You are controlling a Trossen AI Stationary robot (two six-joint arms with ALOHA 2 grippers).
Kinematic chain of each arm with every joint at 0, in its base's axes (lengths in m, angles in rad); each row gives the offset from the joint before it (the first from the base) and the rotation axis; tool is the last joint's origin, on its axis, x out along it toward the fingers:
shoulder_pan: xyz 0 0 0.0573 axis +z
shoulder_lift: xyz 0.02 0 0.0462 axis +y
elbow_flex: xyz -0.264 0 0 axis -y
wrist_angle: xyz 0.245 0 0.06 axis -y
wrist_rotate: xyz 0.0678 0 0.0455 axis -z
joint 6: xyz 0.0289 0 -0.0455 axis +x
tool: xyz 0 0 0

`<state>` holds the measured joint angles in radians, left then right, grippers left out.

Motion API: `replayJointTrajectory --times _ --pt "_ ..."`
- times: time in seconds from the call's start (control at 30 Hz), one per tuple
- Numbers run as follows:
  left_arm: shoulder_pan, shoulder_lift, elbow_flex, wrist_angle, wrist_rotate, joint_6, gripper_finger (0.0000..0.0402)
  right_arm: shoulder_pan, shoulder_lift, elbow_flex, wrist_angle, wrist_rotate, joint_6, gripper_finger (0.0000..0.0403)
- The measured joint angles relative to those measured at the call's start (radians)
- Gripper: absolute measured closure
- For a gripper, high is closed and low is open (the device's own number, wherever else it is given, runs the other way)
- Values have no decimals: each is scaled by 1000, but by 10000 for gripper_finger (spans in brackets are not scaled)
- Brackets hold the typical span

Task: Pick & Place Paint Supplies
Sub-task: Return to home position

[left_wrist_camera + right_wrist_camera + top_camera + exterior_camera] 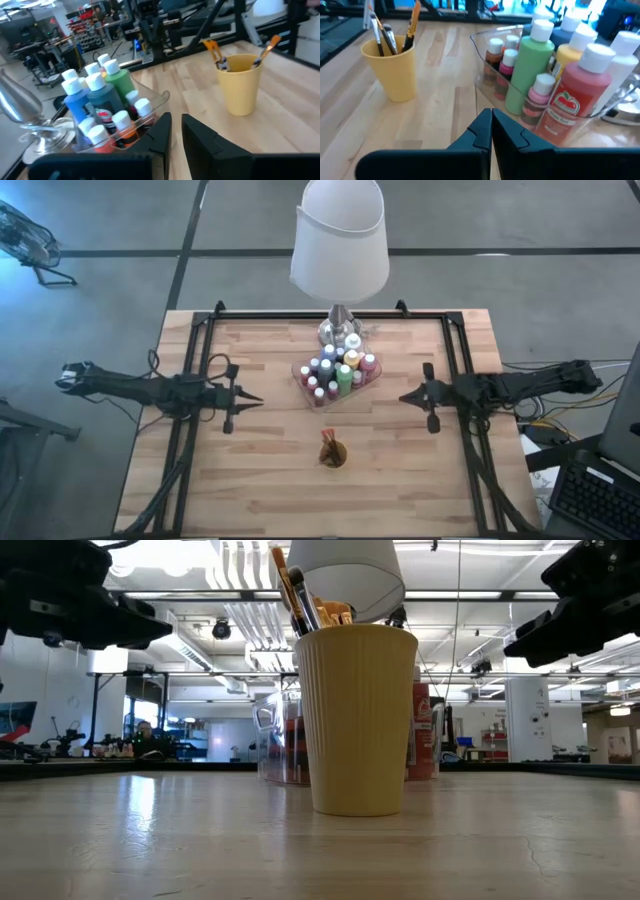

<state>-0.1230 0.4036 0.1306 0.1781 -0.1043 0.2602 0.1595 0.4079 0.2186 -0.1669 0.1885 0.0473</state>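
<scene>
At the near side of the table point(250, 490), on its centre line, a small yellow-orange cup point(333, 454) is seen standing upright by itself. Several thin brushes point(327, 439) are stood in it, their ends projecting above the rim.

Farther in, the two arms are stretched inward from either side and are held clear of the table top. The left gripper point(258, 397) is pointed toward the middle from the left, and the right gripper point(404, 396) from the right; neither is touching anything. In the left wrist view the fingers point(200, 142) are drawn narrow, with only a thin slit between them and nothing gripped. In the right wrist view the fingers point(512, 135) are closed tip to tip, also empty.

Between the grippers and slightly beyond them, a clear plastic tray point(300, 372) is set on the table. The white-capped paint bottles point(338, 370) are packed upright inside it: green, blue, red, yellow and pink ones can be made out.

Just behind the tray, a lamp point(340, 240) with a silver foot and a white shade is placed.
</scene>
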Motion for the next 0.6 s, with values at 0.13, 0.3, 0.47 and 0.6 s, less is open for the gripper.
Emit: replayJointTrajectory --times 0.13,0.3,0.47,0.6 --pt "0 -70 -42 3 11 -2 353 -4 -96 -42 -3 -10 -25 394" --pt "0 -117 -96 1 -38 -7 353 -5 -198 -102 -17 -6 -42 394" --pt "1 -118 -122 -12 -51 -7 353 -5 -251 -130 -20 -6 -16 394" --pt "0 -118 -121 -58 -51 -7 353 -5 -258 -137 -21 -6 -55 394"
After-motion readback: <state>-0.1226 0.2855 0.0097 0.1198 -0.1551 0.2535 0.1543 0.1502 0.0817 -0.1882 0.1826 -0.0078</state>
